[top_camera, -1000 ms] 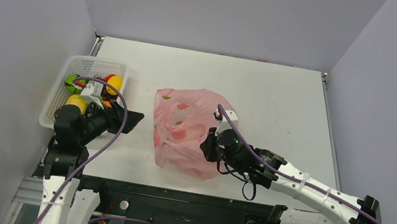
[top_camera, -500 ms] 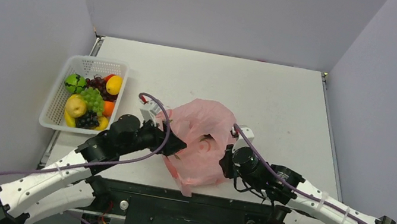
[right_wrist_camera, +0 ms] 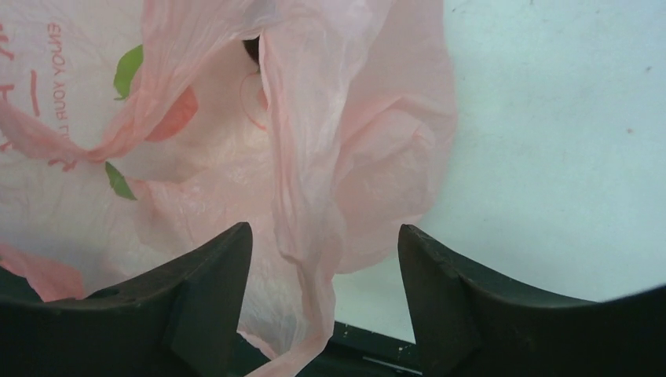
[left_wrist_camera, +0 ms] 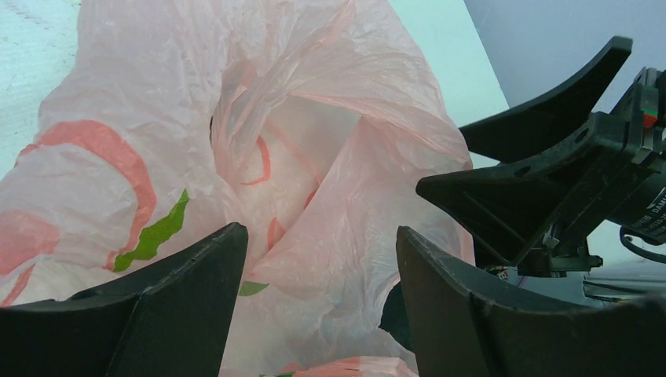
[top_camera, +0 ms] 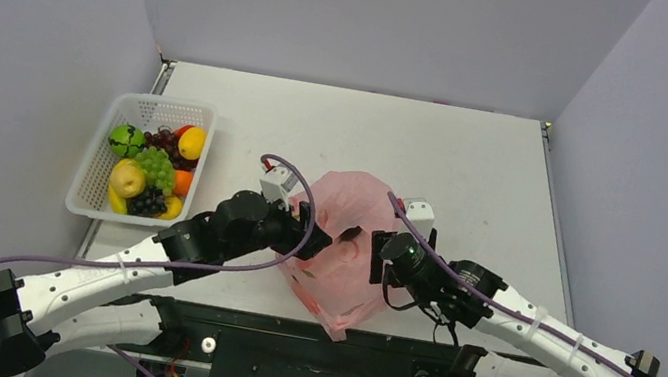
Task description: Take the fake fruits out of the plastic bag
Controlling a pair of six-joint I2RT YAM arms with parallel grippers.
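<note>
The pink plastic bag [top_camera: 348, 201] lies crumpled near the table's front edge, between my two grippers. My left gripper [top_camera: 320, 239] presses in from its left side, open, with wrinkled film [left_wrist_camera: 157, 94] ahead of and between its fingers [left_wrist_camera: 196, 306]. From the right, my right gripper [top_camera: 363, 246] faces it, also open; a loose strip of bag [right_wrist_camera: 314, 196] hangs between its jaws without being pinched. No fruit shows inside the bag. The fake fruits [top_camera: 151, 165] in view lie in the white basket.
The white mesh basket [top_camera: 166, 102] stands at the table's left edge, holding several fruits. The bag's lower tip [top_camera: 334, 325] hangs over the near table edge. Grey walls close in the left, right and back. In the left wrist view the right gripper's fingers [left_wrist_camera: 542, 181] are close.
The left arm swung from the basket over to the bag's left side. The right gripper went from shut on the bag film to open, and the bag slid toward the near edge.
</note>
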